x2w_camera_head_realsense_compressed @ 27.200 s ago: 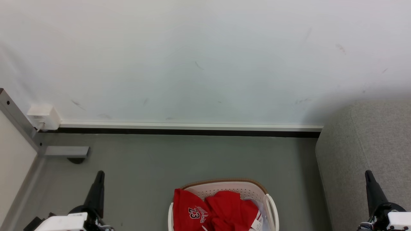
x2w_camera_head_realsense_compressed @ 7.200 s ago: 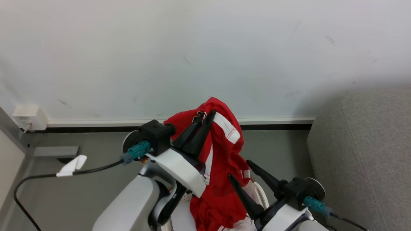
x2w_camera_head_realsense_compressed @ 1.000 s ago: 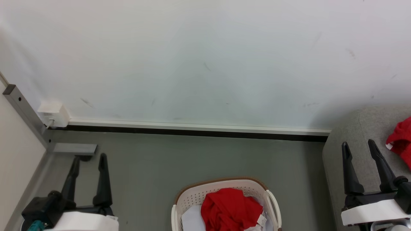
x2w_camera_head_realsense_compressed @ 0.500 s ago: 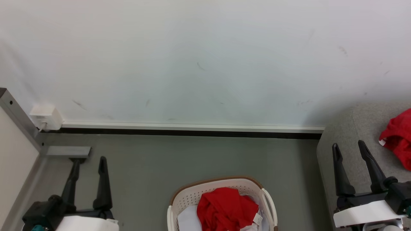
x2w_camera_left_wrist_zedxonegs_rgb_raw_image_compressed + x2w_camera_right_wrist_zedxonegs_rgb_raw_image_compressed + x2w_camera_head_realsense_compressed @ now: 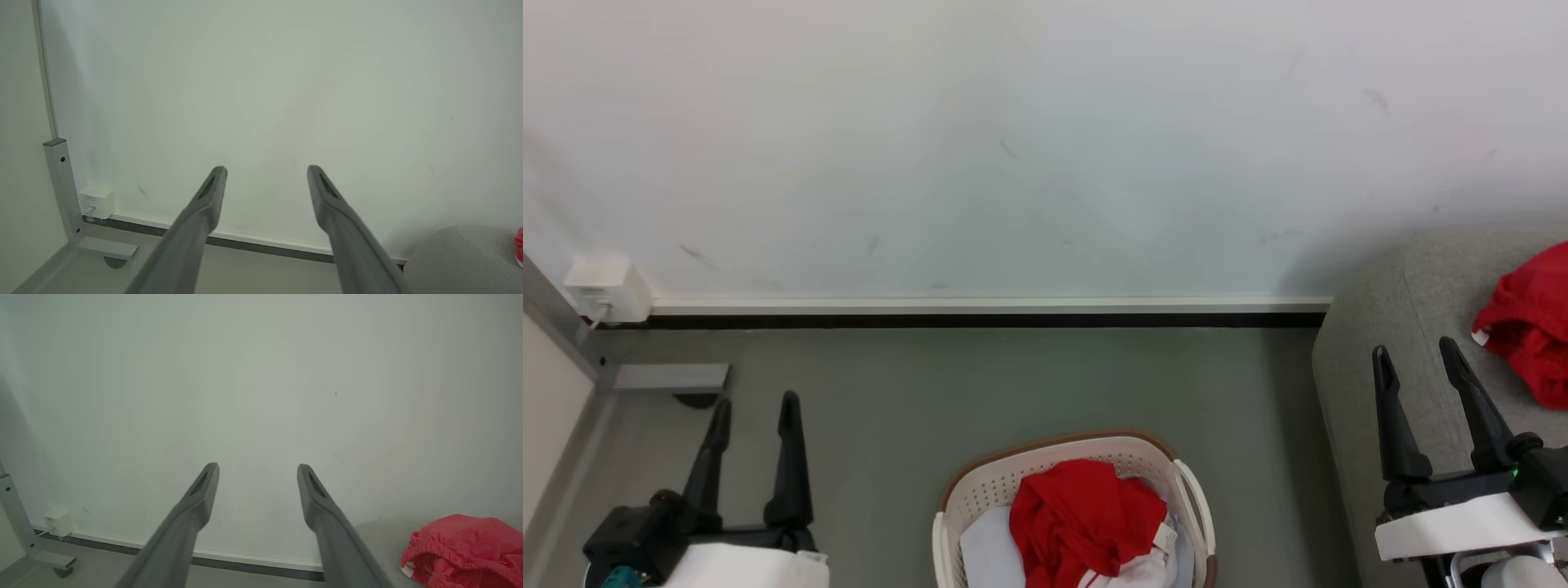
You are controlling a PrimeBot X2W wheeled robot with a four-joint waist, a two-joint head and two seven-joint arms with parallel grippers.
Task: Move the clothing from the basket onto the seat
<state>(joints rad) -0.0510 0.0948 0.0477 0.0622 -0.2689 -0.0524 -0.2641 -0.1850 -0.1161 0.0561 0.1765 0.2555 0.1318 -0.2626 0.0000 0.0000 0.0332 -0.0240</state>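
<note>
The left end effector (image 5: 755,400) hangs over the grey floor (image 5: 980,384) at lower left, its two dark fingers parted wide with nothing between them. The right end effector (image 5: 1413,347) is equally wide and empty, its fingers over the near edge of the seat (image 5: 1421,278). Both point up and away toward the pale wall (image 5: 1045,147).

Between the two, and lower and closer to the robot's body than either pair of fingertips, stands the basket (image 5: 1045,445). The clothing (image 5: 1082,514) sits heaped in it on top of some white fabric (image 5: 988,551). From the left end effector it lies to the right and back; from the right end effector, to the left and back. Neither looks clearly nearer, so either arm would have to swing inward and tip its fingers downward to reach it.

The heap is bunched, with no clear long axis; its highest fold looks the likeliest place to pinch. Another red garment (image 5: 1523,322) already lies on the seat, just beyond the right end effector.
</note>
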